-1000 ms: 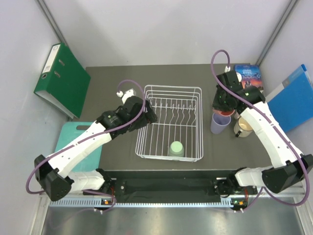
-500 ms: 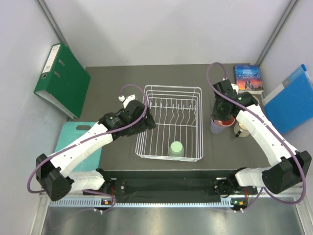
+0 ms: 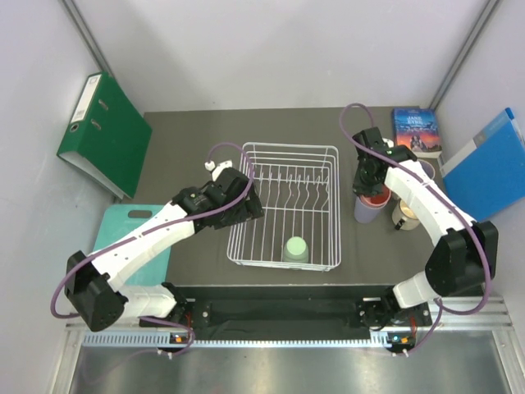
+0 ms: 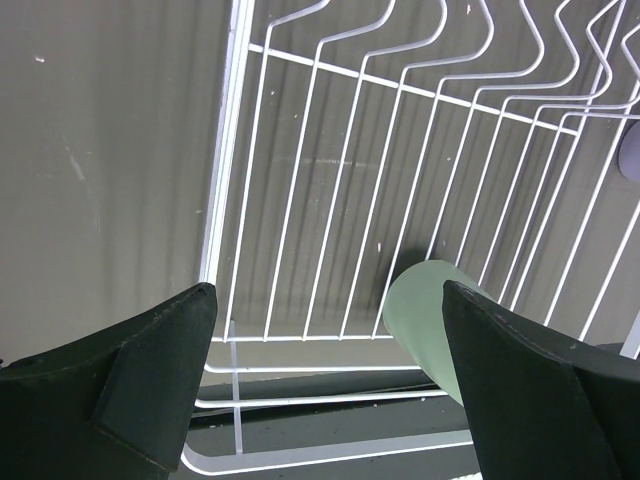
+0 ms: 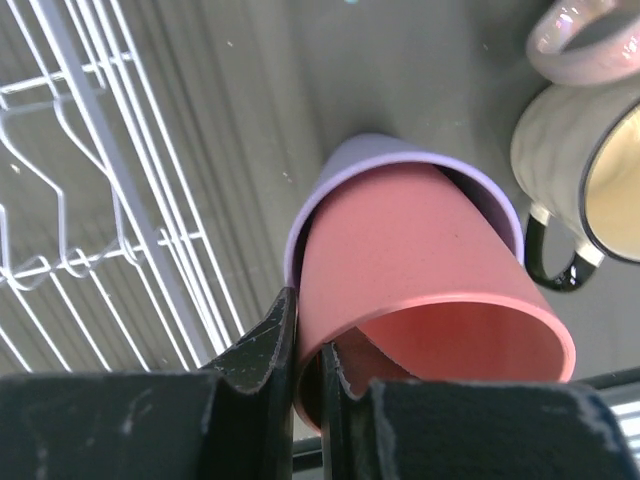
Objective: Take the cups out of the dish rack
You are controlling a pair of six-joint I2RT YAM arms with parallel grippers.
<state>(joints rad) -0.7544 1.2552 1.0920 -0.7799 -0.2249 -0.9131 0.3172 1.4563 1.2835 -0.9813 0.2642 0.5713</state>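
Observation:
The white wire dish rack (image 3: 287, 156) stands mid-table and holds one upside-down sage green cup (image 3: 295, 249) at its near edge. My left gripper (image 3: 251, 205) hovers open and empty over the rack's left rim. In the left wrist view (image 4: 326, 290) the green cup (image 4: 428, 318) lies by the right finger and the rack (image 4: 222, 180) is below. My right gripper (image 3: 369, 182) is shut on the rim of the pink cup (image 5: 430, 270), which sits inside the lavender cup (image 5: 400, 146) right of the rack. One finger is inside the pink cup and one outside (image 5: 308, 345). A cream mug (image 5: 575, 165) stands beside them.
A green binder (image 3: 102, 131) leans at the back left and a teal cutting board (image 3: 123, 226) lies left of the rack. A book (image 3: 417, 131) and a blue folder (image 3: 492, 164) are at the back right. A pale glossy mug part (image 5: 585, 35) shows beyond the cream mug.
My right gripper has moved down and set the pink cup into the lavender cup. My left gripper has shifted slightly forward along the rack's left rim.

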